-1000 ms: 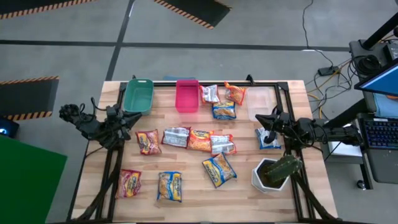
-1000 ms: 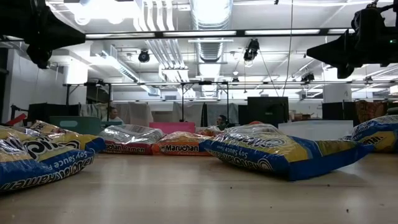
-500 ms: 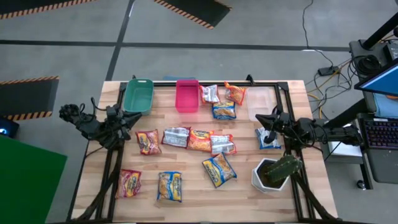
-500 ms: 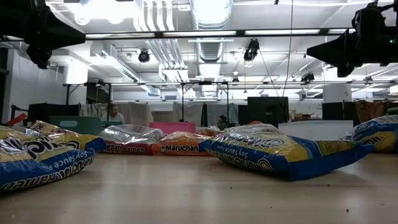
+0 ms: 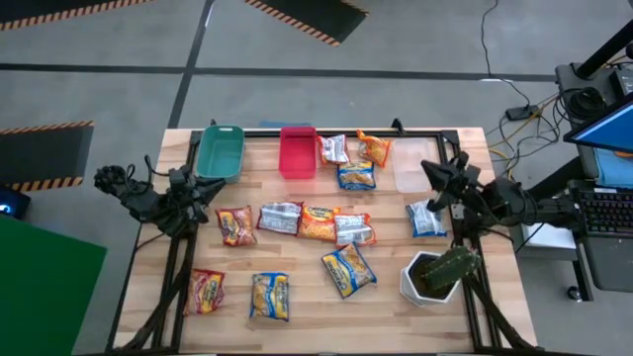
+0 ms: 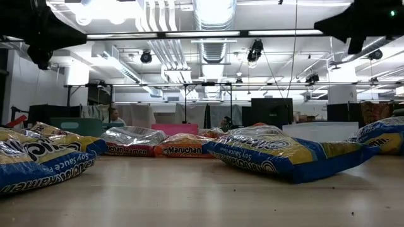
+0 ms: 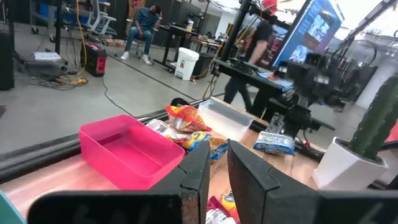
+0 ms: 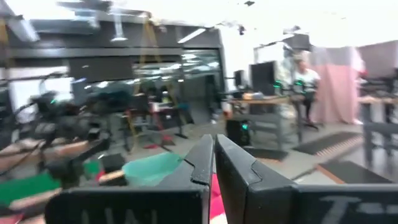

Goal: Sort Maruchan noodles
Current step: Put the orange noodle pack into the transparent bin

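High view: noodle packets (image 5: 318, 223) lie scattered across the wooden table (image 5: 326, 309), none yet in the teal bin (image 5: 220, 151) or pink bin (image 5: 298, 151). The left gripper (image 5: 211, 191) waits at the left edge, fingers nearly together, empty. The right gripper (image 5: 432, 179) hangs at the right side, closed on nothing, well above and beyond a silver-and-blue packet (image 5: 426, 219), near the potted plant (image 5: 435, 275).

Low view: packets (image 6: 287, 154) rest flat on the table; both arms hang high.

Left wrist view: narrow fingers (image 7: 202, 167) face the pink bin (image 7: 127, 149).

Right wrist view: shut fingers (image 8: 205, 157) point level into the room, not at any packet. Probable risk: a descent with closed fingers would push a slippery packet aside rather than grasp it; the plant stands close to the arm's sweep.
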Action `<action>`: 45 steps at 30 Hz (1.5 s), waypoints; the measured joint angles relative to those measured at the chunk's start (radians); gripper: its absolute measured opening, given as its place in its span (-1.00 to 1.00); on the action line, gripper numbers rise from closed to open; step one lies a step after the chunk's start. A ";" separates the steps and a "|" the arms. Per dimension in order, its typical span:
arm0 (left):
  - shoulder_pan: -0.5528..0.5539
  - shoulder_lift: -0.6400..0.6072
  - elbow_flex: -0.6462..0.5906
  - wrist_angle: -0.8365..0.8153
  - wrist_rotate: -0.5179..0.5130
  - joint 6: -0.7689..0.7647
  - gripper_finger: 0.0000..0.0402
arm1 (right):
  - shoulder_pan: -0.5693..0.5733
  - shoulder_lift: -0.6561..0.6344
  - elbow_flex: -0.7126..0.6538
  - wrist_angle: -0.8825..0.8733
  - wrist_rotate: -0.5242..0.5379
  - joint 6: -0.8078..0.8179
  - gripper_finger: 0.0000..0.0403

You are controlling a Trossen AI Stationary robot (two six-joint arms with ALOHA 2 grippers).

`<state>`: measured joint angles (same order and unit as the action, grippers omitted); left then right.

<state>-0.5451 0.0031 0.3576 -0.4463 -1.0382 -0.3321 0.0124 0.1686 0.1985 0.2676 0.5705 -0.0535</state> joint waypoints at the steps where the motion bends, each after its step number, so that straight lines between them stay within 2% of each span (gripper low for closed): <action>1: 0.000 0.000 0.000 -0.017 0.000 0.084 -0.80 | 0.000 0.037 0.029 0.003 0.023 0.008 -0.96; 2: 0.000 0.000 -0.002 -0.023 0.001 0.154 -0.80 | 0.000 0.077 0.059 0.005 0.047 0.014 -0.96; 5: 0.000 0.002 -0.006 -0.006 0.016 0.182 -0.80 | 0.000 0.214 0.164 -0.001 0.127 0.059 -0.96; 7: 0.000 0.002 -0.007 -0.006 0.016 0.179 -0.80 | 0.000 0.311 0.250 0.000 0.240 0.115 -0.96; 11: 0.000 0.003 -0.007 0.040 0.017 0.054 -0.80 | 0.000 0.484 0.420 0.000 0.561 0.233 -0.96; 13: 0.000 0.003 -0.007 0.084 0.012 -0.069 -0.80 | 0.000 0.547 0.505 -0.004 0.637 0.258 -0.96; 14: 0.000 0.003 -0.007 0.117 -0.005 -0.117 -0.80 | 0.000 0.574 0.547 -0.013 0.639 0.260 -0.96; 18: 0.000 0.002 -0.007 0.306 -0.122 -0.226 -0.80 | 0.000 0.652 0.708 -0.111 0.585 0.270 -0.96; 22: 0.000 0.002 -0.005 0.549 -0.156 -0.257 -0.80 | -0.001 0.720 0.862 -0.311 0.571 0.355 -0.96; 26: 0.000 0.006 0.014 0.814 -0.163 -0.053 -0.80 | -0.024 0.768 1.017 -0.565 0.532 0.488 -0.96; 31: 0.000 0.056 0.065 0.993 0.020 0.230 -0.80 | -0.086 0.830 1.149 -0.817 0.389 0.649 -0.96; 36: 0.005 0.216 0.186 1.038 0.000 0.394 -0.80 | -0.178 0.864 1.195 -0.867 0.200 0.667 -0.96; 41: 0.024 0.436 0.337 1.029 -0.003 0.605 -0.80 | -0.273 0.910 1.202 -0.871 0.038 0.694 -0.96; 45: 0.057 0.582 0.458 0.985 -0.051 0.702 -0.80 | -0.338 0.945 1.202 -0.866 -0.080 0.711 -0.96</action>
<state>-0.4880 0.5852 0.8161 0.5388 -1.0892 0.3699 -0.3255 1.1138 1.4008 -0.5988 0.4904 0.6573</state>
